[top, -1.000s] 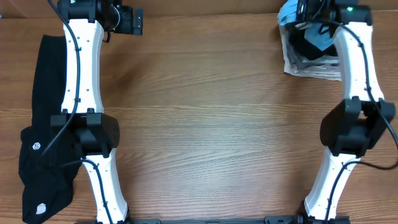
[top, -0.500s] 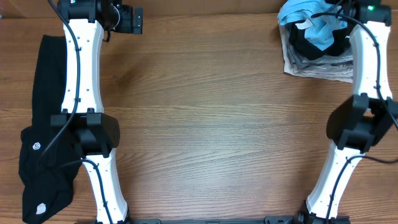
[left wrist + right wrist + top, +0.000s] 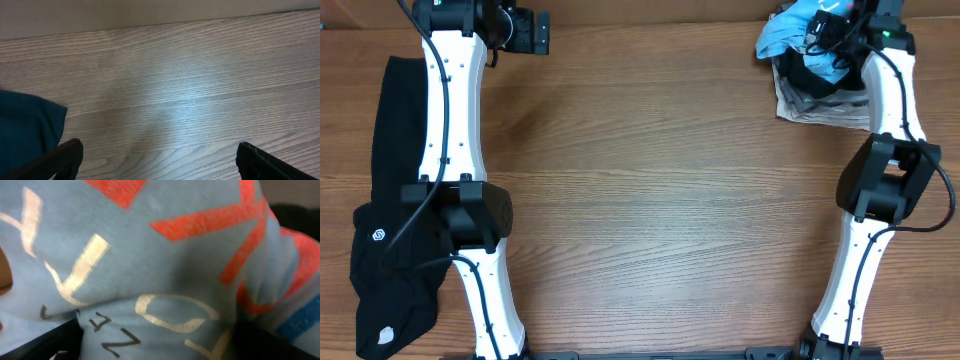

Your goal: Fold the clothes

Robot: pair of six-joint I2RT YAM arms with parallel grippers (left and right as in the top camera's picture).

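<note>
The light blue T-shirt (image 3: pixel 782 34) with white and orange-red lettering is bunched at the far right corner, over a dark heap. My right gripper (image 3: pixel 832 25) is down in it. In the right wrist view the T-shirt (image 3: pixel 165 255) fills the frame, and cloth is between the open fingers of the right gripper (image 3: pixel 155 342). The long black garment (image 3: pixel 395 130) with small white logos lies along the left edge, and its corner shows in the left wrist view (image 3: pixel 25 125). My left gripper (image 3: pixel 532 35) is open and empty over bare wood at the far left, also in its own wrist view (image 3: pixel 160 162).
A stack of folded light and grey cloth lies under the heap at the far right, with another dark garment (image 3: pixel 810 75) on it. The back wall runs along the table's far edge (image 3: pixel 150 22). The wooden table top (image 3: pixel 650 190) lies between the arms.
My right arm has come down into the heap. The light blue T-shirt has stayed on the heap. The left arm has not moved.
</note>
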